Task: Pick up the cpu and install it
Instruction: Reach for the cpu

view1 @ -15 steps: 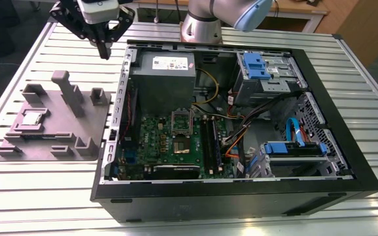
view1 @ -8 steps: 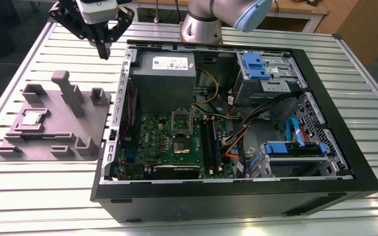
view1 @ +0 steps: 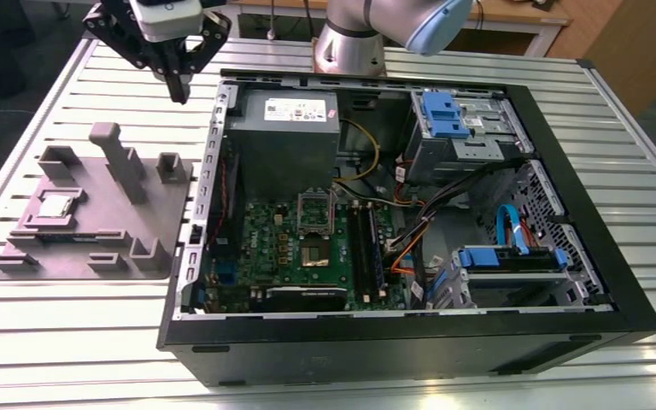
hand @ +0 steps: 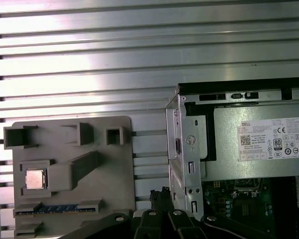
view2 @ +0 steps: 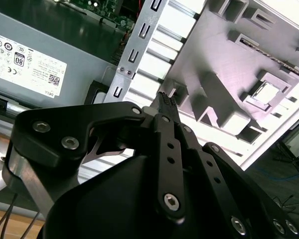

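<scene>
— Where's the small, thin, silvery-grey square cpu [view1: 55,205]?
— In a pocket of the grey moulded tray [view1: 160,218], well apart from the black gripper [view1: 178,92], whose fingers are pressed together, empty
— Risk?
— Coming down closed, they'd knock the chip instead of straddling it

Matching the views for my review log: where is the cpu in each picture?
Exterior view: cpu in a pocket of the grey tray, on the exterior view's left of the computer case.
Second wrist view: cpu in that tray pocket.
First wrist view: cpu in that pocket.
Shared landmark: the slanted block beside it.
</scene>
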Controlling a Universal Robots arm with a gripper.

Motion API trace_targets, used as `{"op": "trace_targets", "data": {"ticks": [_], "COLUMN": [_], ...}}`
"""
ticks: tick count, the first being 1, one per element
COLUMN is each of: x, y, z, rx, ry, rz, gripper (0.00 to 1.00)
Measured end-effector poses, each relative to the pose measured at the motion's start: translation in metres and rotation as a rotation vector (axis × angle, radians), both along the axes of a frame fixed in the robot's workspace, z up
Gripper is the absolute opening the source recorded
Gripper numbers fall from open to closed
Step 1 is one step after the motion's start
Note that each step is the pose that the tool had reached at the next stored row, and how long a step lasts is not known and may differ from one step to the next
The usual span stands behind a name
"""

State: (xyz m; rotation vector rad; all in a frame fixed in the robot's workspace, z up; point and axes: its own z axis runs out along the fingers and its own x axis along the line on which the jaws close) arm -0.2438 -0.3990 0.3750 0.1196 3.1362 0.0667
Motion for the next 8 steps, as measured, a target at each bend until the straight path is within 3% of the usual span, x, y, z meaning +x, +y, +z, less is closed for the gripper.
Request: {"op": "trace_targets", "data": {"ticks": [8], "x": [-0.0011], "y": [0.0], "z": [-0.0003], "rx": [0.0], "ry": [0.0001], "rz": [0.0], "gripper": [0.1]}}
